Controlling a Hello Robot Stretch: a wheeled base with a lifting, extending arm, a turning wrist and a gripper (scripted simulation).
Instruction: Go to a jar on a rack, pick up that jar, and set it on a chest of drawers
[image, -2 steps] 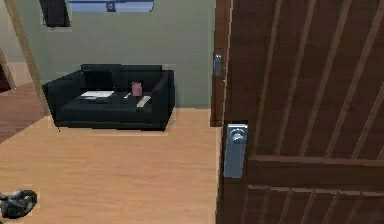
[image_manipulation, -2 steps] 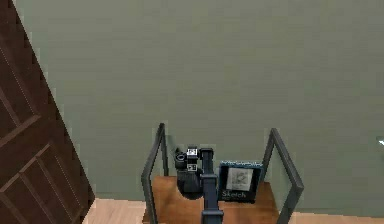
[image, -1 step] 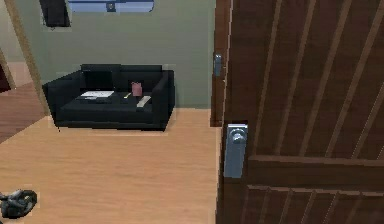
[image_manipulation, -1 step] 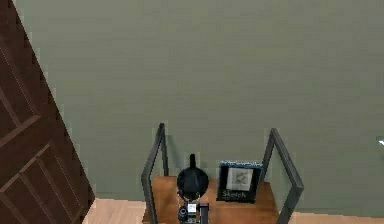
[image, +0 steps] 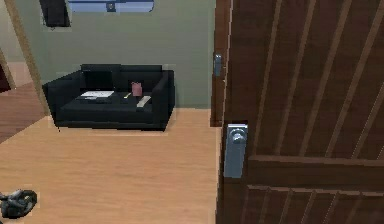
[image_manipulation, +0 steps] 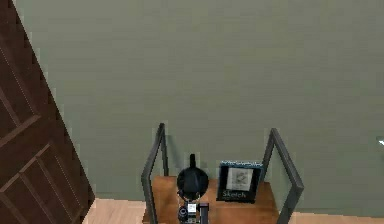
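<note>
Vessel (image_manipulation: 192, 182), black, round-bodied with thin upright neck, standing on wooden rack (image_manipulation: 164, 201) with dark metal rails, just beside framed picture (image_manipulation: 239, 181). Low at shelf's near edge before vessel, gripper (image_manipulation: 190, 212); cannot tell whether holding anything. Dark sofa (image: 70, 102) bearing pale sheet (image: 97, 95), red item (image: 135, 91).

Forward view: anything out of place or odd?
A small dark thing lies alone on the bare wood floor at the bottom left, away from furniture. Loose items sit on the dark sofa. Nothing looks spilled or broken.
</note>
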